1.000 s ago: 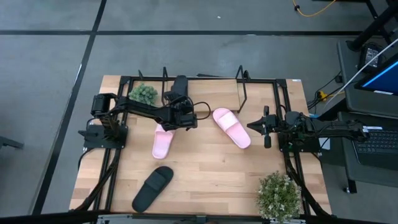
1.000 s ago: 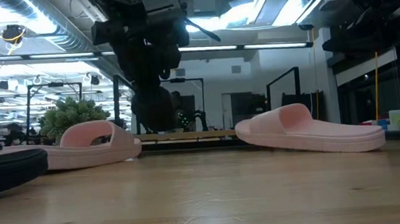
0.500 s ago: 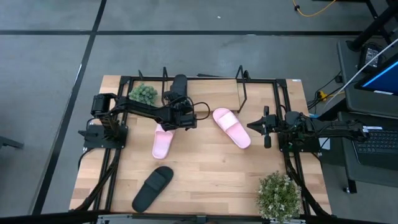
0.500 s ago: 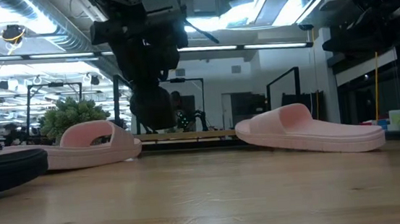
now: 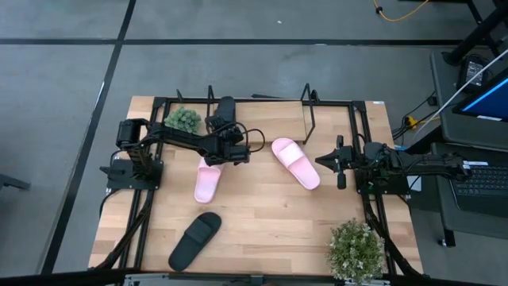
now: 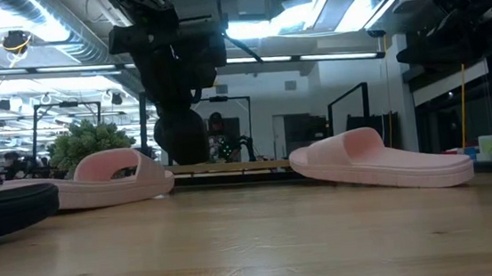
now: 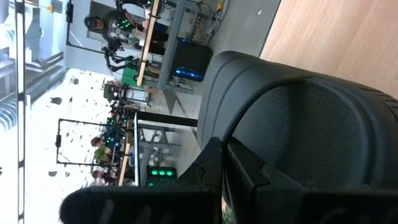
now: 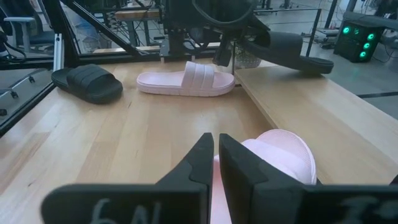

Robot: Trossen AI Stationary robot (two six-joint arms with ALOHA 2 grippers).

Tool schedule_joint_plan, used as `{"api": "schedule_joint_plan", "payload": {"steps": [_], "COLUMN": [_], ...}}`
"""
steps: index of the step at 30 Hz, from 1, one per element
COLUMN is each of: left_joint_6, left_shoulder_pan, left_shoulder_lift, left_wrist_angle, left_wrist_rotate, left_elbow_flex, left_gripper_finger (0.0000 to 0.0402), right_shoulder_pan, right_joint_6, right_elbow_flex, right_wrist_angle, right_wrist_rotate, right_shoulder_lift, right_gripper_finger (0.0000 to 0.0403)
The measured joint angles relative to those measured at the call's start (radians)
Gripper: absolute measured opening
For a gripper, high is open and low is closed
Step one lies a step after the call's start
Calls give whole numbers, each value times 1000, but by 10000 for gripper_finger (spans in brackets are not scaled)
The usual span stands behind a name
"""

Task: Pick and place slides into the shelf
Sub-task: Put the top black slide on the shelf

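My left gripper [image 5: 225, 143] is shut on a black slide [image 5: 226, 113] held over the far left part of the table, over the left end of the shelf's wooden board [image 8: 298, 99]. The shelf's upright rods [image 5: 308, 119] stand along the far edge. A second black slide [image 5: 194, 240] lies sole down near the near edge. One pink slide [image 5: 208, 181] lies just below the left gripper, the other pink slide [image 5: 295, 163] at mid-table. My right gripper [image 5: 324, 162] waits shut at that slide's right end, with the slide [image 8: 280, 155] just before its fingertips. My left gripper pinches the black slide by its end nearest the arm [image 7: 249, 124], fingers [image 7: 208, 163] lying along the slide and pointing toward the far edge. The slide [image 8: 289, 51] is lifted clear, and its free end slants down a little over the board.
A small green plant [image 5: 182, 119] stands at the far left, close to the held slide. A larger plant [image 5: 357, 250] stands at the near right corner. A black frame [image 5: 353, 127] runs around the table. Bare wood [image 5: 270, 222] lies between the slides.
My left gripper has drifted a little toward the table's left with the black slide still in its hold. The other slides and the right arm have stayed where they were.
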Motion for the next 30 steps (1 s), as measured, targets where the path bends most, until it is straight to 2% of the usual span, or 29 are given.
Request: {"api": "schedule_joint_plan", "payload": {"steps": [6,17,24,30], "left_joint_6": [-2,-80,-81,-86], "left_shoulder_pan": [1,23,18,19], "left_shoulder_lift": [0,0,0,0], "left_wrist_angle": [0,-55,-55,-42], "left_wrist_rotate": [2,100,106,181], "left_elbow_flex": [0,0,0,0], "left_gripper_finger": [0,0,0,0], "right_shoulder_pan": [0,0,0,0], "right_joint_6": [0,0,-1,0], "right_elbow_flex": [0,0,0,0], "right_wrist_angle": [0,0,0,0], "right_wrist_rotate": [0,0,0,0], "right_shoulder_lift": [0,0,0,0], "right_gripper_finger": [29,29,29,29]}}
